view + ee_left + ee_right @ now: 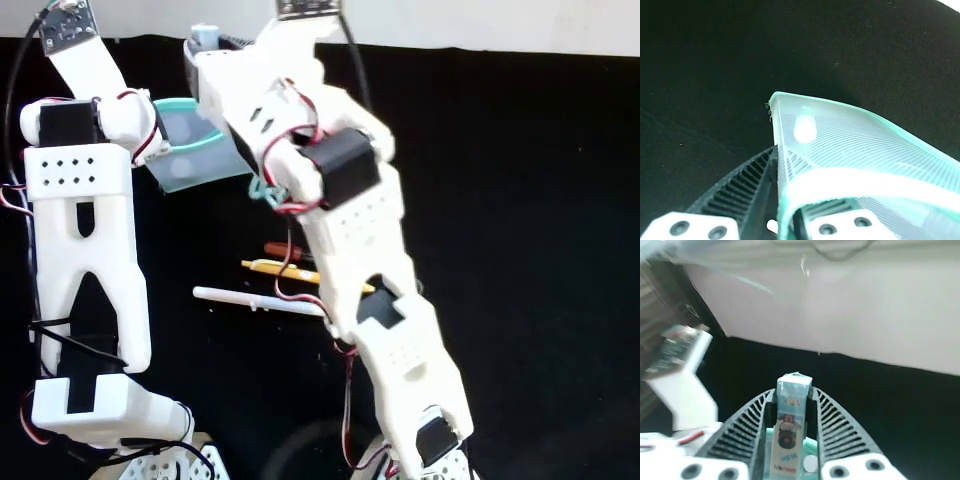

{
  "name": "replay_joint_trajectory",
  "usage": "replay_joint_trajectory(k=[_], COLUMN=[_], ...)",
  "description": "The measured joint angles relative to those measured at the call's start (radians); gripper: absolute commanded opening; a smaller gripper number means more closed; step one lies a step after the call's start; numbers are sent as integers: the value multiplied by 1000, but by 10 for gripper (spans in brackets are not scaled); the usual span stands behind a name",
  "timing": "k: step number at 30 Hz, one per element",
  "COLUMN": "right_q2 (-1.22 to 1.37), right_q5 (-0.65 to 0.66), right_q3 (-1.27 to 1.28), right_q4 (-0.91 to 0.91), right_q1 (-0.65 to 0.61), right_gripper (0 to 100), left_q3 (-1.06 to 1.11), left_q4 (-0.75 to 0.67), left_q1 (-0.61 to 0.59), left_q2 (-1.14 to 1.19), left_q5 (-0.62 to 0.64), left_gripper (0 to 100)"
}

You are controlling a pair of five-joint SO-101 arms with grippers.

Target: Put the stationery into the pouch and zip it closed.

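A translucent teal pouch [195, 150] hangs above the black table at the back left, and my left gripper [158, 128] is shut on its edge. The left wrist view has the pouch [855, 145] pinched between the ribbed black fingers [740, 190], its mouth toward the camera. My right gripper [207, 48] is above and behind the pouch, shut on a small light-blue eraser box [789, 430] that stands upright between its fingers [837, 425]. On the table lie a red-orange pen [284, 249], a yellow pen [278, 268] and a white pen [255, 299], partly hidden by the right arm.
A teal zipper cord [265, 190] dangles below the pouch beside the right arm. The right arm [350, 230] crosses the middle of the table over the pens. A white wall edge [500, 25] runs along the back. Open black table [520, 250] lies to the right.
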Motion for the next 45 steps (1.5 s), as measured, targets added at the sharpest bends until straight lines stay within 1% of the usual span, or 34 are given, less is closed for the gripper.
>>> replay_joint_trajectory(k=[2, 8, 21, 24, 30, 36, 45], right_q2=[23, 74, 196, 218, 272, 331, 345], right_q5=[8, 84, 89, 94, 170, 201, 210], right_q3=[0, 0, -18, -23, -37, -38, -40], right_q4=[0, -29, -141, -183, -253, -259, -238], right_q1=[-3, -55, -57, -57, -57, -58, -60], right_gripper=[7, 7, 7, 7, 7, 7, 7], left_q3=[0, 0, -5, -6, -6, -6, -6], left_q4=[0, 0, -6, -20, -28, -37, -41], left_q1=[0, 0, -3, -25, -44, -68, -107], left_q2=[0, 0, 2, 2, 2, 2, 2], left_q5=[0, 0, 3, 3, 5, 6, 8], left_gripper=[7, 7, 7, 7, 7, 7, 7])
